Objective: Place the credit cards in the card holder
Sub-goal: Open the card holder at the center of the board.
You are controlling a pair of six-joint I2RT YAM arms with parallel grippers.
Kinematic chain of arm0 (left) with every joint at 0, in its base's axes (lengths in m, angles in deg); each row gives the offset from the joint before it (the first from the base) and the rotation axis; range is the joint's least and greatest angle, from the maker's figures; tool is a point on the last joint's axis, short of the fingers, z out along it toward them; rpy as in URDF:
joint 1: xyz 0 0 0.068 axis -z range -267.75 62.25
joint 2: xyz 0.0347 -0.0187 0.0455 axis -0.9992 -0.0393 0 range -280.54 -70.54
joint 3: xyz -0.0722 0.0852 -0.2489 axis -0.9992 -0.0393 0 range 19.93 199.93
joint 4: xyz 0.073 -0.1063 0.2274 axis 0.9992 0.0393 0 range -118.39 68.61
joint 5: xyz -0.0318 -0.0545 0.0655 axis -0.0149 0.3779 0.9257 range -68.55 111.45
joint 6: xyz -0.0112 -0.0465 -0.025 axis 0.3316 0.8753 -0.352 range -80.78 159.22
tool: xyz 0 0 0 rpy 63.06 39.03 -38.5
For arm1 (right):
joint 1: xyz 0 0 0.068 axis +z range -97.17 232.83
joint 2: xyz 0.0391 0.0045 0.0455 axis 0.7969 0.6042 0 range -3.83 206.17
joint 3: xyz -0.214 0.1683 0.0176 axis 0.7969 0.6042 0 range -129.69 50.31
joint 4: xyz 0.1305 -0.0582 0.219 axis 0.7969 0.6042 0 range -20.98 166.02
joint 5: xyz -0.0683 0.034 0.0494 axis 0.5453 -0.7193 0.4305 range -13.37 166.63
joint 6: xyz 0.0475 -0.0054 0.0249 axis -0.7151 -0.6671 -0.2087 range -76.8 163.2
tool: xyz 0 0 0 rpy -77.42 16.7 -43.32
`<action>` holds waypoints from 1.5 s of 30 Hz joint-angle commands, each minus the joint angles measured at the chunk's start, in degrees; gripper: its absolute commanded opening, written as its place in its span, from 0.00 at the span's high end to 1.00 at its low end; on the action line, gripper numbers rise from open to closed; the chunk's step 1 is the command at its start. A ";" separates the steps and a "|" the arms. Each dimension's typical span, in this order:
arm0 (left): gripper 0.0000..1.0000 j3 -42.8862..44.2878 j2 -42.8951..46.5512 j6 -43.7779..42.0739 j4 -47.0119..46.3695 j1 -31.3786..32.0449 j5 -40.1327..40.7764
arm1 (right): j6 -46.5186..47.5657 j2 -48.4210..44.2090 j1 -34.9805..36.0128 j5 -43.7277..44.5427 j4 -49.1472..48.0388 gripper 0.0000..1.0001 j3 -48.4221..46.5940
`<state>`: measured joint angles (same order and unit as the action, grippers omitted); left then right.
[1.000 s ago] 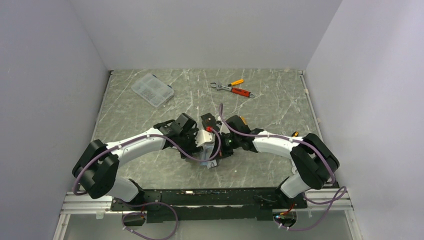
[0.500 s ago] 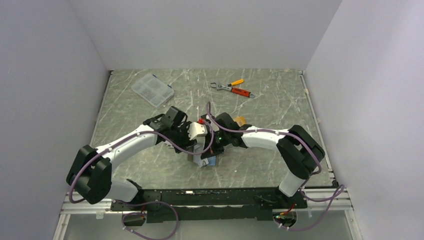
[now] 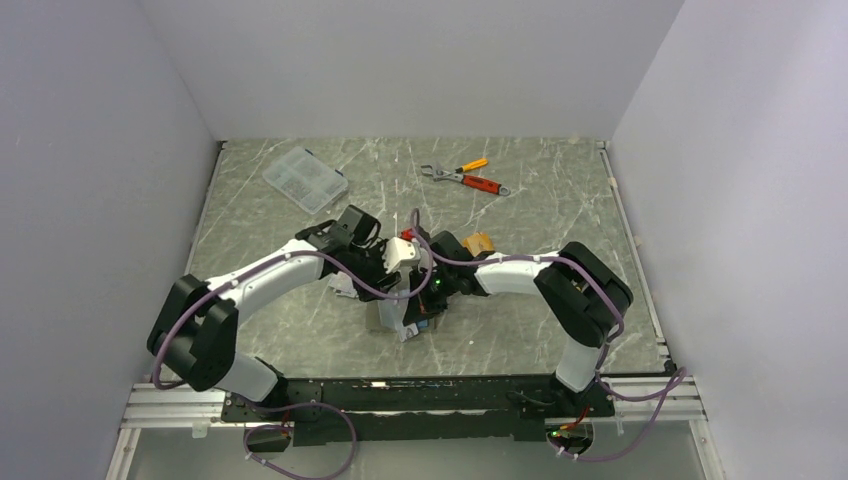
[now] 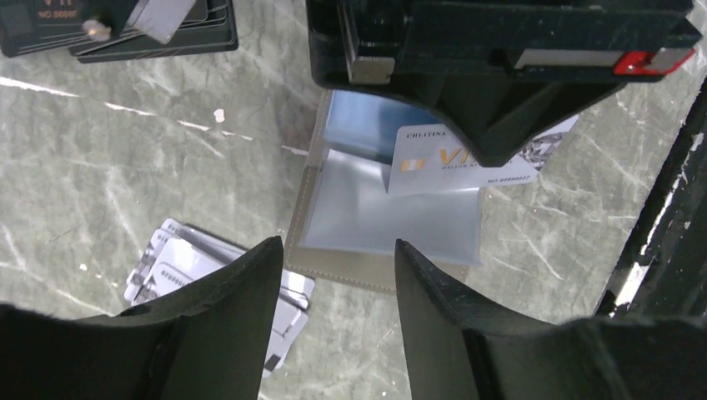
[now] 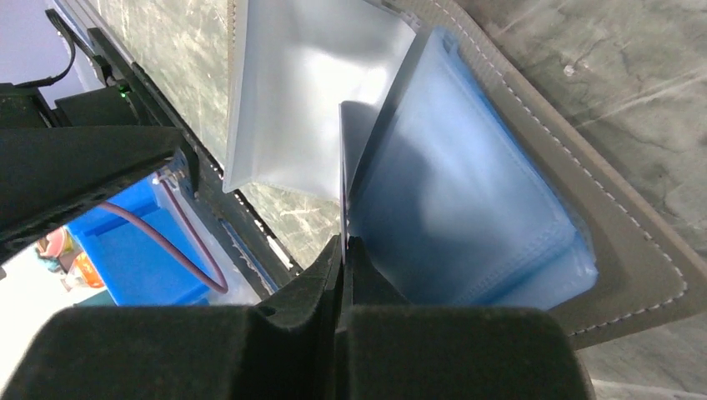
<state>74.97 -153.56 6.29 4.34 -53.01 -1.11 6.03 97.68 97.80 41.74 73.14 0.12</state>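
Note:
The card holder (image 4: 368,272) lies open on the table, its taupe rim framing a clear flap and blue-grey lining (image 5: 467,208). My right gripper (image 5: 344,242) is shut on a pale credit card with gold lettering (image 4: 450,162), seen edge-on (image 5: 343,175) between the clear flap and the blue lining. My left gripper (image 4: 335,246) hovers open over the holder's left edge, nothing between its fingers. A fanned stack of silvery-grey cards (image 4: 208,267) lies left of the holder and black cards (image 4: 158,33) lie further back. An orange-gold card (image 3: 480,243) rests behind the right arm.
A clear plastic compartment box (image 3: 305,180) sits at the back left. An orange-handled wrench and pliers (image 3: 465,178) lie at the back centre. Both arms crowd the table's middle above the holder (image 3: 395,322).
Both grippers have shifted a little over the holder. The right arm has folded in closer, still holding the pale card. The left jaws have narrowed slightly.

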 commanded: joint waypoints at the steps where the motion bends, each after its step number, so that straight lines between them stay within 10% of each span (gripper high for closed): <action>1: 0.43 0.95 -3.16 0.82 -2.41 1.68 -1.23 | 1.34 -0.40 0.19 -0.20 -1.50 1.00 -1.64; 45: 0.49 -9.32 -1.78 -5.83 -9.89 7.39 13.51 | 4.37 -14.60 -9.38 -0.03 3.95 1.00 10.91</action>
<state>66.17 -156.60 1.26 -4.21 -46.01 11.48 9.74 84.55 88.69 41.61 76.79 10.50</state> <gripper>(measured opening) 0.512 0.008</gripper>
